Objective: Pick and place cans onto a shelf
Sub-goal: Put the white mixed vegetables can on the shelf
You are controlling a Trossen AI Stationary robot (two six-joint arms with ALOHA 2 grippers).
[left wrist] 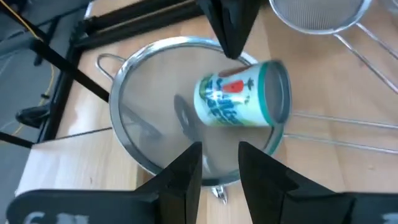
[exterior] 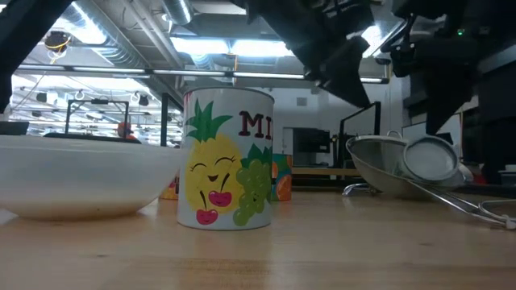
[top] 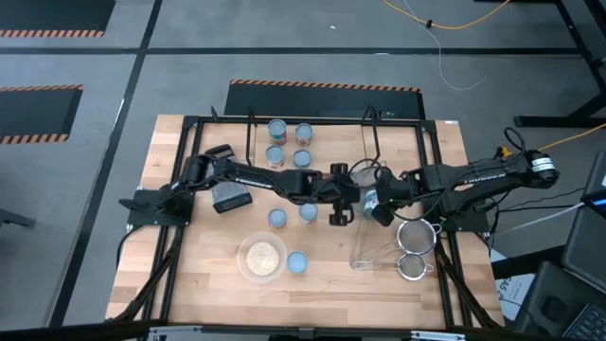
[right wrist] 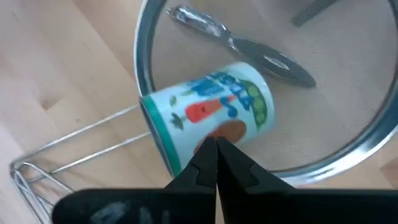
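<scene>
Two dark grippers meet mid-table above a round steel mesh strainer (left wrist: 134,134). Left gripper (left wrist: 219,163) stands spread, empty. Right gripper (right wrist: 216,160), fingers pressed together, touches a tipped white vegetable-print can (right wrist: 208,115).

Left gripper (left wrist: 214,163) parted; right gripper (right wrist: 214,155) closed, apparently mid-table.

The left gripper (left wrist: 219,148) has its jaws parted with nothing between them. Just ahead of them a can (left wrist: 244,93) lies on its side inside a strainer (left wrist: 121,118), its open end jutting out over the metal rim. Beyond the can, the right gripper (right wrist: 216,142), jaws pressed together, touches the can's side and blocks the path from that end. Wire handles (right wrist: 74,140) run out over the table beside these jaws. A second strainer (left wrist: 317,15) lies farther ahead. Behind the left jaws we see two upright cans (top: 276,219) close by the arm, with bare tabletop (top: 189,275) beyond.
</scene>
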